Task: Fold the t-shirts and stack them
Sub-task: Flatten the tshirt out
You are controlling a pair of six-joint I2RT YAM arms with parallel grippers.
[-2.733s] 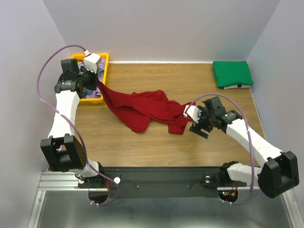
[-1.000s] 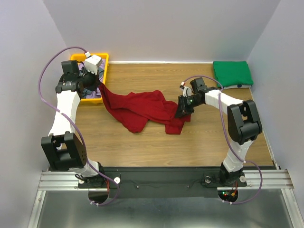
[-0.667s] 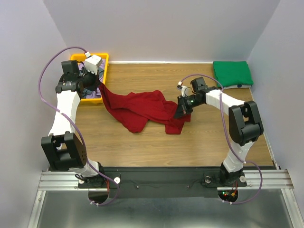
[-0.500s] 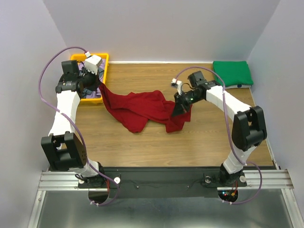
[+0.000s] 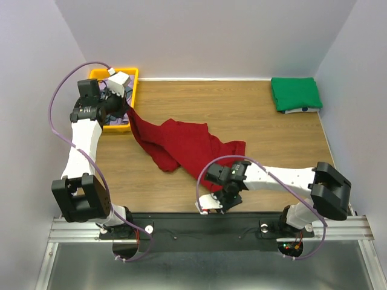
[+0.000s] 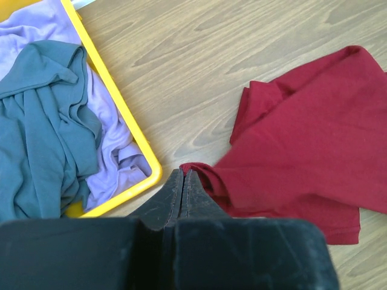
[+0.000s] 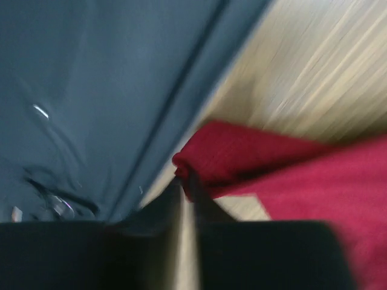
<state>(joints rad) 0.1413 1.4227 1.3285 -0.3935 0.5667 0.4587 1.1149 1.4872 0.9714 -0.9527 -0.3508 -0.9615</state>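
Holding the dark red t-shirt [image 5: 181, 142] at two points, we have it strung loosely across the table [image 5: 254, 115], rumpled and twisted rather than flat. Our left gripper [image 6: 183, 181] has its fingers pressed together on a folded corner of the cloth, just beside the rim of the yellow tray [image 6: 130, 130]. Our right gripper [image 7: 187, 184] is at the near edge of the table. Its view is blurred, but its fingers look closed on a small bunch of the same red fabric.

We judge the cloth to be light, limp and not fragile. It will sag and crease wherever it is unsupported, and it slides easily over the wood. A pinch on a bunched fold gives us little control of the shape. Hems, shoulder seams or sleeve edges would be better holds, taken well apart so that the shirt hangs open and lies flat.

We count four t-shirts:
- **Dark red:** one, on the table between our arms.
- **Bright green:** one green t-shirt [image 5: 295, 92], folded at the far right corner. A pale edge shows under it, and we cannot tell what that is.
- **Lavender:** one lavender t-shirt [image 6: 115, 154], loose in the tray.
- **Grey-blue:** one grey-blue t-shirt [image 6: 42, 139], lying on top of the lavender one.

There is one tray.
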